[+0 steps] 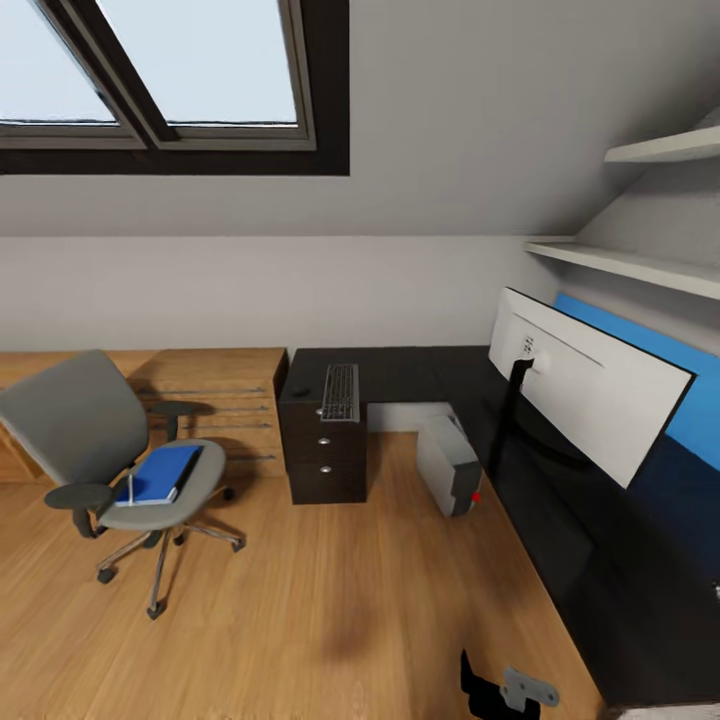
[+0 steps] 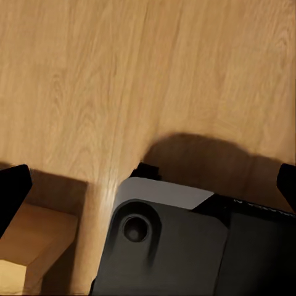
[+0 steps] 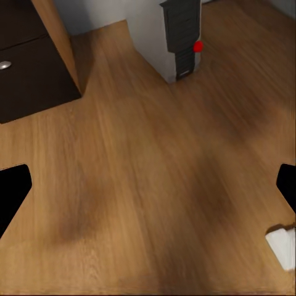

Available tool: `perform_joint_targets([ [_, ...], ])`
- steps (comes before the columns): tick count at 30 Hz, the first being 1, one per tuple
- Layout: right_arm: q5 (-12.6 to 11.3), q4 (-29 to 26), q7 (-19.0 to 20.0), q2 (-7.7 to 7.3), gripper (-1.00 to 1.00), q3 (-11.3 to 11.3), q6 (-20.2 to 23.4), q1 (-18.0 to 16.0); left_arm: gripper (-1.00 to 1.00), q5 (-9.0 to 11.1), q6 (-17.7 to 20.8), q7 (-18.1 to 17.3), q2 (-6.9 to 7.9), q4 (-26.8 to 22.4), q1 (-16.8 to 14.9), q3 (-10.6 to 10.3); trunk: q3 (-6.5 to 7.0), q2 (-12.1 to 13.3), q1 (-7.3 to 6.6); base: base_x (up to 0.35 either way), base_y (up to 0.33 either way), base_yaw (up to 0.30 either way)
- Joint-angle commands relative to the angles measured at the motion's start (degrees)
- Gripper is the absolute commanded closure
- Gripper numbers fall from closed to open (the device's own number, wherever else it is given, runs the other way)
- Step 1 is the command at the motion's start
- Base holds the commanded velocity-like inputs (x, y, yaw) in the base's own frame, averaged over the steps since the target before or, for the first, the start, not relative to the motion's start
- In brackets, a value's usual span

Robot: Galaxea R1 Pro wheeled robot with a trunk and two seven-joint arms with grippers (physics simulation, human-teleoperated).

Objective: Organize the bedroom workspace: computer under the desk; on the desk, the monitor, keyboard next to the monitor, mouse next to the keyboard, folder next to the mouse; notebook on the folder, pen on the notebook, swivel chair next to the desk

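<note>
Head view: swivel chair (image 1: pixel 110 450) stands on the floor (image 1: pixel 330 610) left of the tabletop (image 1: pixel 560 520), well apart from it. Folder (image 1: pixel 160 474) lies on the seat, notebook (image 1: pixel 187 472) along its right edge, and a thin pale stick at its left edge is probably the pen (image 1: pixel 130 487). Keyboard (image 1: pixel 340 392) and mouse (image 1: pixel 299 391) sit on the tabletop's left wing above the drawer unit (image 1: pixel 325 455). Monitor (image 1: pixel 580 385) upright on the tabletop. Computer (image 1: pixel 448 465) on the floor under it.

Left wrist: left end effector (image 2: pixel 148 188) open, fingertips (image 2: pixel 12 191) wide apart, aimed down at the floor over the robot base (image 2: pixel 179 246).

Right wrist: right end effector (image 3: pixel 148 191) open, pointing at bare floor; computer ahead, well apart.
</note>
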Motion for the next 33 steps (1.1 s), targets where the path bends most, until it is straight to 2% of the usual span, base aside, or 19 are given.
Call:
perform_joint_targets([
  [1,-0.09,0.05,0.07,0.05,-1.0,-0.23,-0.17,-0.05,-1.0,0.3,-1.57,0.59,0.06,0.06,-0.16,-0.47,0.09,0.33,-0.24,-0.34,0.0,0.0],
  [5,-0.04,0.05,-0.03,0.11,-1.0,-0.19,-0.15,-0.05,-1.0,0.19,-5.19,0.82,-0.02,0.15,-0.2,-0.65,0.81,1.94,-1.12,-0.341,0.0,0.0],
  [9,-0.03,0.05,-0.08,0.14,-1.0,-0.12,-0.14,-0.05,-1.0,0.15,-5.82,0.87,-0.1,0.16,-0.21,-0.77,1.53,3.54,-2.0,-0.341,0.0,0.0],
  [33,-0.15,0.05,-0.22,0.24,-1.0,-0.21,-0.14,-0.05,-1.0,0.04,-6.2,0.98,-0.22,0.16,-0.21,-0.88,5.84,13.17,-7.27,-0.341,-0.014,0.0],
])
